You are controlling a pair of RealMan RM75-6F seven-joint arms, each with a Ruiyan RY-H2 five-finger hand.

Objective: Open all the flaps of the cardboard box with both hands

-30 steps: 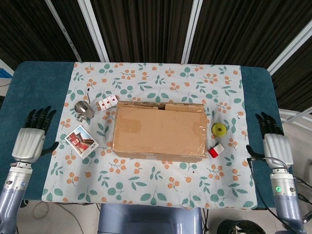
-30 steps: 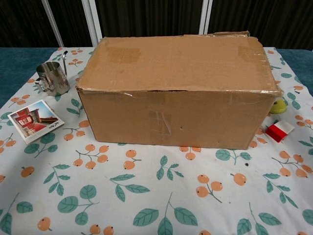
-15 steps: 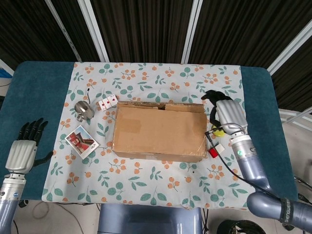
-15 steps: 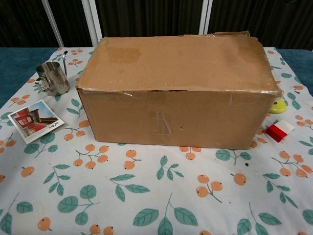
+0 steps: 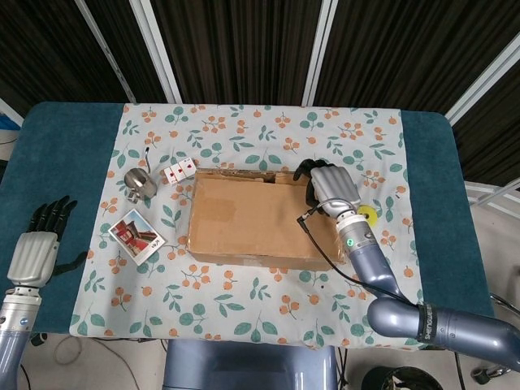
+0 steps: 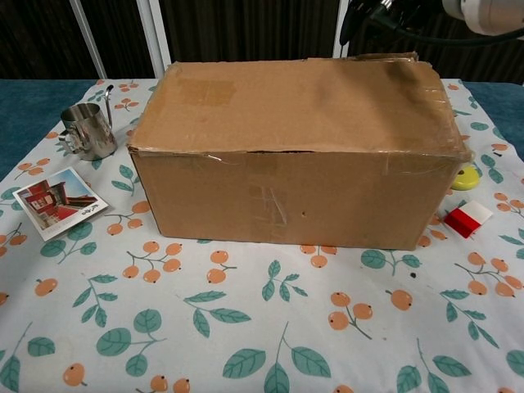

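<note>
The brown cardboard box (image 5: 260, 218) lies in the middle of the floral cloth with its top flaps down; the far right flap edge (image 6: 385, 57) is slightly lifted. My right hand (image 5: 329, 188) hovers over the box's far right corner, dark fingers (image 5: 305, 173) bent down toward the far edge, holding nothing. In the chest view that right hand (image 6: 463, 10) sits at the top edge, above the box (image 6: 295, 147) and apart from it. My left hand (image 5: 36, 248) rests off to the left over the blue table edge, fingers spread and empty.
Left of the box stand a metal cup (image 5: 140, 184) and playing cards (image 5: 179, 170), with a photo card (image 5: 136, 235) nearer me. On the right are a yellow roll (image 5: 367, 215) and a red-and-white block (image 6: 467, 219). The cloth's front strip (image 6: 246, 327) holds nothing.
My right hand has swung in from the right side of the table to above the box's far right corner. The left hand drew back slightly toward the table's left edge. The box has not moved.
</note>
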